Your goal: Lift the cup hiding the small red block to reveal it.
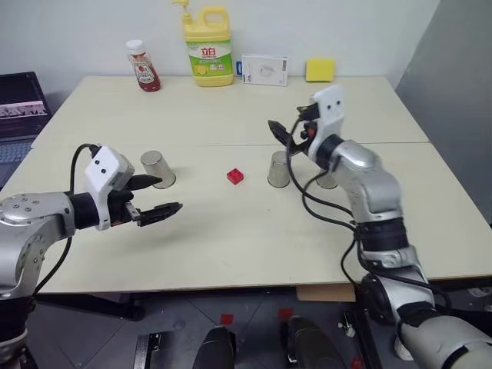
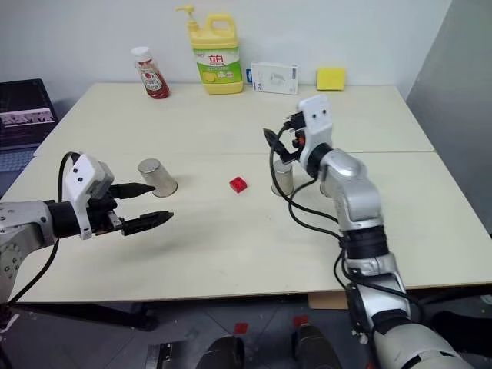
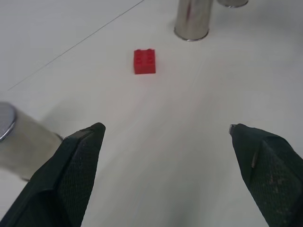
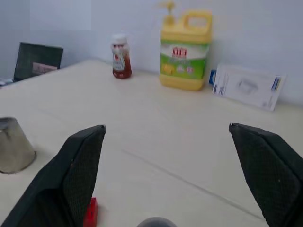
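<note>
Now small red block point(image 1: 235, 176) bare on table point(image 1: 231, 238); right hand point(image 1: 283, 132) wide, empty; left hand point(image 1: 155, 197) wide.

- The table point(image 1: 231, 231) is seen with three cups set upside down in a rough row across its middle.
- One cup point(image 1: 157, 168) is placed at the left, a second cup point(image 1: 278, 170) right of centre, and a third cup point(image 1: 328, 181) just to the right of that, largely hidden behind the right arm.
- The small red block point(image 1: 235, 176) is found uncovered on the table between the left cup and the middle one, nearer the latter.
- Along the far edge are lined up, from left to right, a sauce bottle point(image 1: 143, 67), a detergent jug point(image 1: 209, 48), a flat box point(image 1: 264, 69) and a sponge point(image 1: 320, 70).
- A laptop point(image 1: 19, 108) is placed beyond the table's left edge.
</note>
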Action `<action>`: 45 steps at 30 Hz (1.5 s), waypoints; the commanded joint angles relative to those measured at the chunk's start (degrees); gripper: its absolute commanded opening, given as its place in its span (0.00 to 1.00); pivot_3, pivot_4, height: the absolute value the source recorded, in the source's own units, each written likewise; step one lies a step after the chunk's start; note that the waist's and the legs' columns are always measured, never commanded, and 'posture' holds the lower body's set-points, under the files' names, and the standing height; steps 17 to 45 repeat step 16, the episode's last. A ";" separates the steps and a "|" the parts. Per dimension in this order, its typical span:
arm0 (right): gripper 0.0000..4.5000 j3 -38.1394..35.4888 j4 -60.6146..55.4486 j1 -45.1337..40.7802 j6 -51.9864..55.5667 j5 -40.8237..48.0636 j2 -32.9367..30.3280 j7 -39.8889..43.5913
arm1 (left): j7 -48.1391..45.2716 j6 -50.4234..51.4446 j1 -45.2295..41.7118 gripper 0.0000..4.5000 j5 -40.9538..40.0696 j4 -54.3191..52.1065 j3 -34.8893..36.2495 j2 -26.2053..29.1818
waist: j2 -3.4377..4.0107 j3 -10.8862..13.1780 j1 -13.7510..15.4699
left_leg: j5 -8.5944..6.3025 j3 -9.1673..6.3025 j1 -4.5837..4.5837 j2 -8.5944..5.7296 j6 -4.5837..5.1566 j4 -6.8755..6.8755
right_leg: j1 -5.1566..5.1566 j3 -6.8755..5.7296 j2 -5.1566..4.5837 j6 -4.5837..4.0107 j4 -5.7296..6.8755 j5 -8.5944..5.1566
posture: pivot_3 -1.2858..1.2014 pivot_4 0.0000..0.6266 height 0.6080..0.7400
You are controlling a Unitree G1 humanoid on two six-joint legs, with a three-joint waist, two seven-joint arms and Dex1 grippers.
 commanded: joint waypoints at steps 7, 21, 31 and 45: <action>0.98 -2.14 -25.95 17.18 16.82 16.30 -21.86 17.80 | -2.08 -0.52 3.86 1.00 0.39 -0.95 6.20 4.06 | 0.04 0.02 0.64 | 0.00 0.03 0.05 -0.03 0.01 0.05 | 0.06 0.01 -0.04 0.28 -0.04 -0.17 | 0.52 0.24 1.00; 0.98 -5.91 -28.51 24.79 17.38 19.17 -29.49 18.99 | -3.13 -0.72 5.52 1.00 0.43 -1.97 6.36 4.24 | 0.03 0.02 0.48 | 0.02 0.10 0.16 0.04 0.02 0.06 | 0.10 0.04 0.04 0.29 0.01 -0.15 | 0.52 0.24 1.00; 0.98 -5.91 -28.51 24.79 17.38 19.17 -29.49 18.99 | -3.13 -0.72 5.52 1.00 0.43 -1.97 6.36 4.24 | 0.03 0.02 0.48 | 0.02 0.10 0.16 0.04 0.02 0.06 | 0.10 0.04 0.04 0.29 0.01 -0.15 | 0.52 0.24 1.00; 0.98 -5.91 -28.51 24.79 17.38 19.17 -29.49 18.99 | -3.13 -0.72 5.52 1.00 0.43 -1.97 6.36 4.24 | 0.03 0.02 0.48 | 0.02 0.10 0.16 0.04 0.02 0.06 | 0.10 0.04 0.04 0.29 0.01 -0.15 | 0.52 0.24 1.00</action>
